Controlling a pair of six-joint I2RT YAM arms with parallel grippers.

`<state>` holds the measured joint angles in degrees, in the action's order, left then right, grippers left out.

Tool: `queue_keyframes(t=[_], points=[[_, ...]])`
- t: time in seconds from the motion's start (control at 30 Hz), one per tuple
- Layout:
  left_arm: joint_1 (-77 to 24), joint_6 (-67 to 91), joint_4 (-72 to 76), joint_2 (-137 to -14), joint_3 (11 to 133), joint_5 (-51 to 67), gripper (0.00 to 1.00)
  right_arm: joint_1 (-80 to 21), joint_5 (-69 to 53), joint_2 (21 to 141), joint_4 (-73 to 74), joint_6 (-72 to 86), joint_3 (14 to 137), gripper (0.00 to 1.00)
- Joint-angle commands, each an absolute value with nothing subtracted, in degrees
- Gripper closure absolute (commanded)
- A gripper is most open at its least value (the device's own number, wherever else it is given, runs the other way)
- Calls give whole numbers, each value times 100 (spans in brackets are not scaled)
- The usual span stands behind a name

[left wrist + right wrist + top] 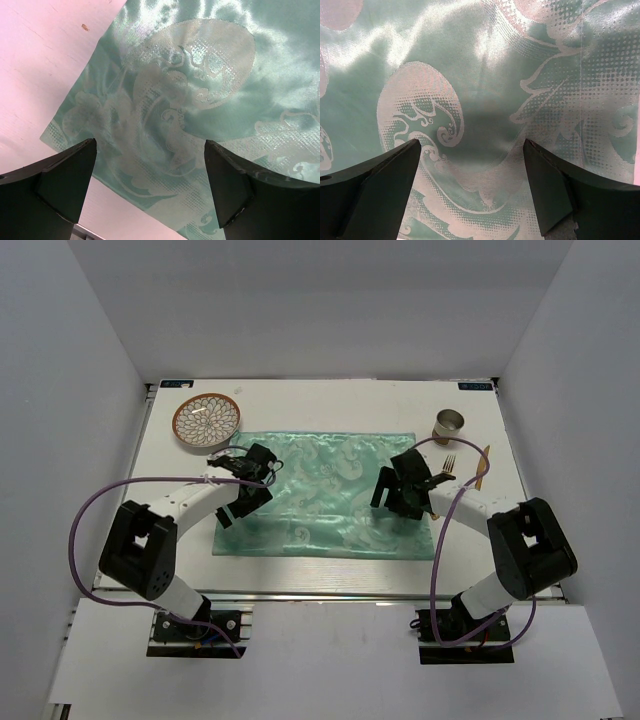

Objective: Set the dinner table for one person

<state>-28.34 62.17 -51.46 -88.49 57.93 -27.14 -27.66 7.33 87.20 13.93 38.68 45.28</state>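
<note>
Left claw (150, 150) and right claw (472, 145) hang wide open, empty, over green cloth (320, 495) spread mid-tabletop (330, 400), likely as placemat; plate (206, 421), cup (449, 423), fork (449, 464) sit off it at far corners.

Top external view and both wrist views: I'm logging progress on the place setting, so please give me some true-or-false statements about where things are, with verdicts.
1. The patterned plate sits on the green cloth. False: it rests on the bare table, off the cloth's far-left corner.
2. The left gripper and right gripper are both open, over the cloth, holding nothing. True.
3. The metal cup stands on the table, off the cloth's far-right corner. True.
4. The fork lies on the plate. False: it lies on the table near the cup, right of the cloth.
</note>
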Motion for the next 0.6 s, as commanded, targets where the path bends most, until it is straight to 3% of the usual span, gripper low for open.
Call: queue_keyframes(t=[0.0, 0.57], points=[[-2812, 6240, -5247, -8473, 6003, -2716, 2, -2821, 623, 8780, 2091, 4017, 4570, 11], [-2812, 5959, -5572, -7533, 6556, -2803, 2, -2689, 985, 9115, 2628, 3498, 5686, 11]])
